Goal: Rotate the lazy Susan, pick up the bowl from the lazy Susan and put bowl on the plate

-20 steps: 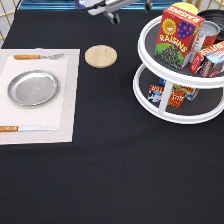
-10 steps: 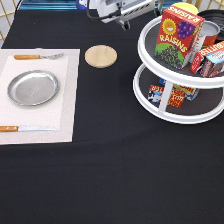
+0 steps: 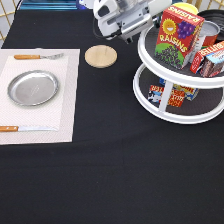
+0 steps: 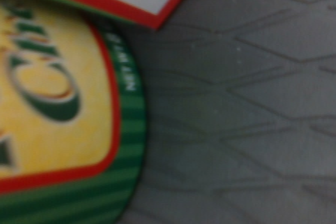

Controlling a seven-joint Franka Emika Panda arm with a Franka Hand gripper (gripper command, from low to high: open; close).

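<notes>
The lazy Susan point(image 3: 175, 118) stands at the exterior view's right, with boxes and a can on both tiers. A glossy black curved rim, the bowl point(image 3: 216, 15), shows at the back of the top tier, mostly hidden behind the can and boxes. The silver plate point(image 3: 32, 87) lies empty on a pale placemat at the left. My gripper point(image 3: 132, 30) hangs at the top, right beside the left edge of the upper tier, holding nothing that shows. The wrist view shows the tier's grey non-slip surface point(image 4: 240, 125) and a yellow and green label point(image 4: 52, 100) from close by.
A round wooden coaster point(image 3: 100, 55) lies between the placemat point(image 3: 65, 115) and the turntable. A fork point(image 3: 37, 56) and a knife point(image 3: 27, 128) flank the plate. A raisins box point(image 3: 178, 36) stands at the front of the top tier. Black tablecloth covers the bottom half.
My gripper has moved right and down from the top edge to the left rim of the lazy Susan's upper tier. Nothing else has moved.
</notes>
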